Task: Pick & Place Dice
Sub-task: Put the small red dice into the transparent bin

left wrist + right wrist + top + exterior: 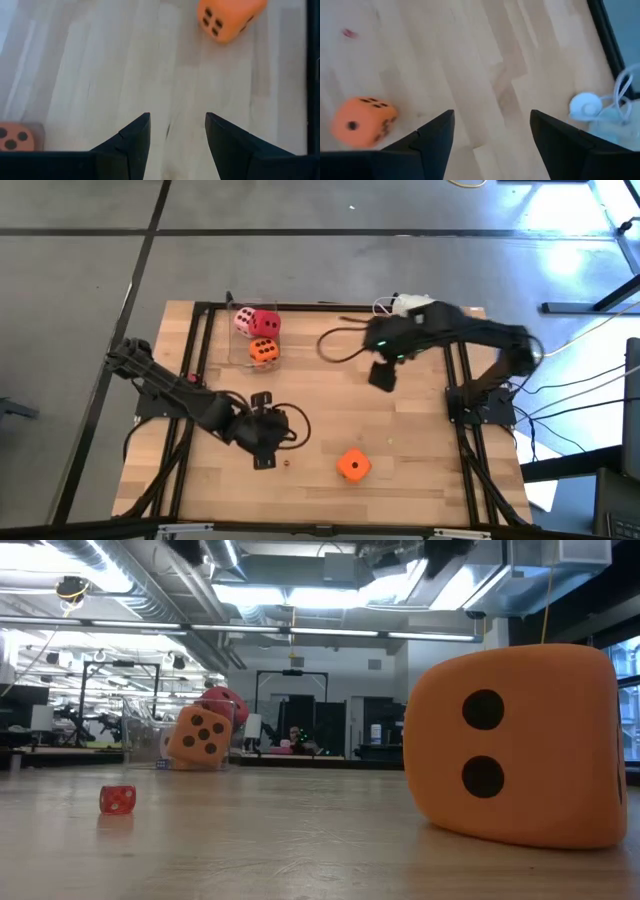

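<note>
One orange die rests on a face on the wooden table, near its front edge. At the far left a pale pink die, a red die and a second orange die stand close together in a clear container. My left gripper hovers open over bare wood, left of the lone orange die. My right gripper hangs open above the table's middle right, with that die farther toward the near edge. Neither holds anything.
A tiny red die lies on the wood just right of my left gripper. White cables and a round white part lie at the far right edge. A black frame borders the table.
</note>
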Robot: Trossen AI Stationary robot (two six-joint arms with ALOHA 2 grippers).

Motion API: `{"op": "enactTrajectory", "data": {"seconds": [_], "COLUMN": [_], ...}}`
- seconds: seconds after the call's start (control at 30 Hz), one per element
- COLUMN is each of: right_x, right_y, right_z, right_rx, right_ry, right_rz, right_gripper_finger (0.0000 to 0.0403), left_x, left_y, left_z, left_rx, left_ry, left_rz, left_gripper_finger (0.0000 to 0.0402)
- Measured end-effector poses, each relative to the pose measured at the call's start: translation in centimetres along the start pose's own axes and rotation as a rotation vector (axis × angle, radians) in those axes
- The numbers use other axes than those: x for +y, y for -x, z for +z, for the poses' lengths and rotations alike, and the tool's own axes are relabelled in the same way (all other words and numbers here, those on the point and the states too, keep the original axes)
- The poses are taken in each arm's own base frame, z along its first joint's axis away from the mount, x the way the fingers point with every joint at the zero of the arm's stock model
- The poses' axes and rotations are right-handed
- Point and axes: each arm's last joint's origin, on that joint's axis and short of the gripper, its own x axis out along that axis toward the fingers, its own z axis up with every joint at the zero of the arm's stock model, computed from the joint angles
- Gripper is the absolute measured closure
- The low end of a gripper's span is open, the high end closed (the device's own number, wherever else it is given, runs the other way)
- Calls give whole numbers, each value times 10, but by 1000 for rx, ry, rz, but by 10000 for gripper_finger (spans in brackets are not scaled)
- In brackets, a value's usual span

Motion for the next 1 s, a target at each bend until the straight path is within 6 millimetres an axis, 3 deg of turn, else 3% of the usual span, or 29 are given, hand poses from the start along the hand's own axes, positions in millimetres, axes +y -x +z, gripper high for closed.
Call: {"op": "enactTrajectory", "data": {"seconds": [0.23,0.47,0.63,0.77,1.0], "right_x": [-20,-21,-6,5,23], "right_y": [57,73,59,32,-14], "right_z": [-58,-109,-122,-130,-143], "right_rx": [-135,-242,-290,-262,-238], "right_ry": [-258,-470,-511,-534,-550], "right_rz": [122,181,283,210,163], "right_gripper_finger": [162,161,161,160,160], "left_x": [-6,-11,-14,-21,-28], "left_y": [-2,-49,-73,-77,-97], "left_z": [-5,-36,-58,-58,-61], "left_rx": [-21,30,108,49,47], "left_ry": [-14,-49,-56,-96,-227], "left_rz": [6,-115,-296,-385,-375], "left_gripper_finger": [219,203,178,167,166]}}
